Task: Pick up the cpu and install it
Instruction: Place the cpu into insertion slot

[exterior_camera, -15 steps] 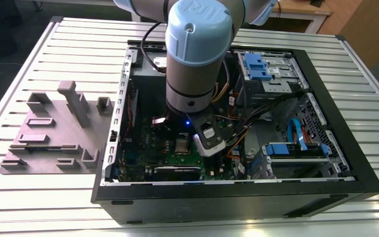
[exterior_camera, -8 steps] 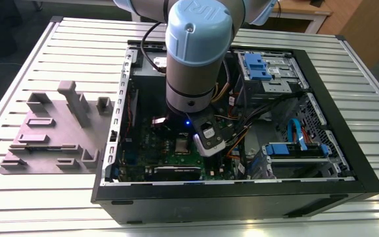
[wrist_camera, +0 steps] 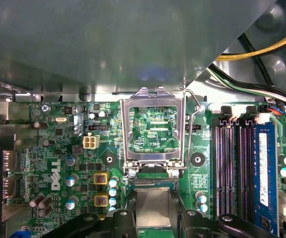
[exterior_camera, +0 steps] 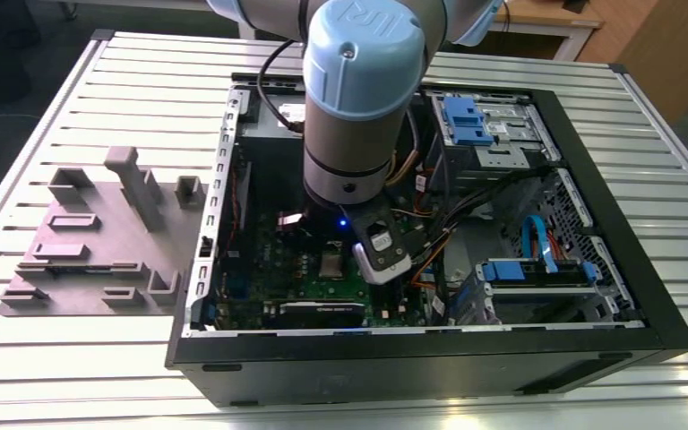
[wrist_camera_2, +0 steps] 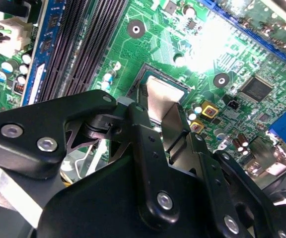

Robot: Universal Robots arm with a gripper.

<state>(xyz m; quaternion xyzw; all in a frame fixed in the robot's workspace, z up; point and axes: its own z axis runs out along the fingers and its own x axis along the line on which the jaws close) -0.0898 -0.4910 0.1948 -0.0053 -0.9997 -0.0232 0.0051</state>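
CPU (wrist_camera: 153,208) (wrist_camera_2: 159,96), position? (A)

Silvery top up, between the two black fingers (wrist_camera: 120,221) (wrist_camera_2: 138,134) of the gripper (wrist_camera: 153,218) (wrist_camera_2: 158,106). It is over the socket (wrist_camera: 150,182) on the green motherboard (wrist_camera: 63,148), in both wrist views. Jaws are closed against two opposite edges of the chip. (B)

Seated? (A)

Cannot tell. It may sit in the socket or just above it, since the fingers cover its side edges. (B)

Socket hardware? (A)

The metal load frame (wrist_camera: 153,95) lies open next to the socket, with board visible through its window. The wire lever (wrist_camera: 193,104) is beside it. Black memory slots (wrist_camera: 230,168) are near, with one blue module (wrist_camera: 263,173) in the slot farthest from the socket. (B)

Containers? (A)

In the exterior view, the black computer case (exterior_camera: 440,372) lies open side up on the slatted table (exterior_camera: 105,358). Inside are the motherboard, blue-fronted drive cages (exterior_camera: 469,116) and cables (exterior_camera: 533,235), and the arm (exterior_camera: 356,98) reaches down into it. A grey tray (exterior_camera: 81,260) of moulded holders sits just beside the case, on the exterior view's left. (B)

Obstructions? (A)

The arm's wrist covers much of the board in the exterior view. A grey metal box (wrist_camera: 108,39) cuts off the board's edge in the first wrist view. (B)
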